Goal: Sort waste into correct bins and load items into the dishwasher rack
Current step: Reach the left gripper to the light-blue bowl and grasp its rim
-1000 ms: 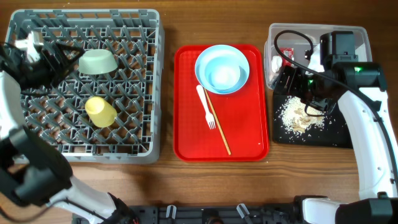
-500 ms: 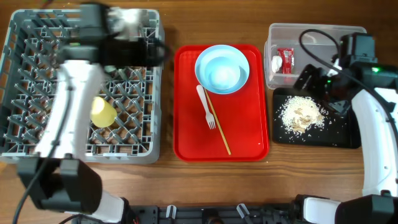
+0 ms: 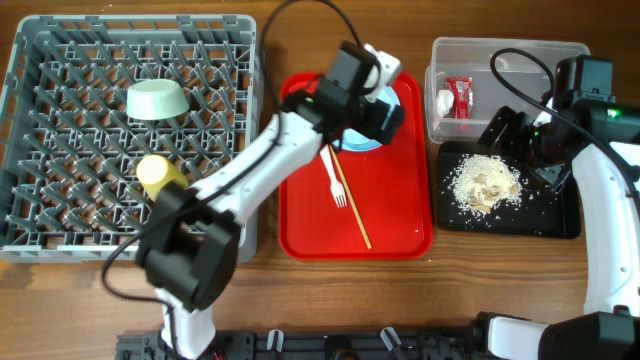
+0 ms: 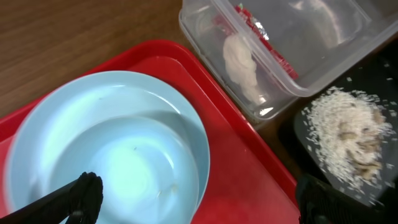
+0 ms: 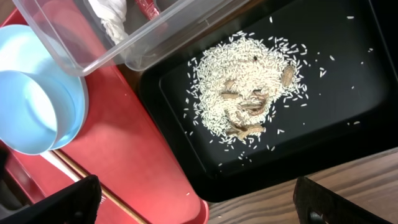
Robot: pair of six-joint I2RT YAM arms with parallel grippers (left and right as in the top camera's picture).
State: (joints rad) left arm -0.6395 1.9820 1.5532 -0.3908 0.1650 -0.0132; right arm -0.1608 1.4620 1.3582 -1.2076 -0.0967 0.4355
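Left arm has swung off the dishwasher rack (image 3: 60,200) to the red tray (image 3: 395,215); left gripper (image 4: 205,199) hovers over the light blue bowl (image 4: 124,162), jaws wide open. Centre one jaw inside the rim, drop, pinch the wall, lift level. Avoid fork (image 3: 330,170) and chopsticks (image 3: 355,215). Right gripper (image 5: 199,202): jaws open above the food scraps (image 5: 249,106).

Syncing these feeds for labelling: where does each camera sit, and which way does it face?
Overhead: fixed above the table, facing straight down on rack, red tray, clear tub and black tray; both arms show.
Left wrist: on the left arm, facing down at the light blue bowl; left pincer tips in bottom corners.
Right wrist: on the right arm, facing down at the food scraps; right pincer tips likewise.
Shared: both wrist views show bowl, clear tub and scraps.
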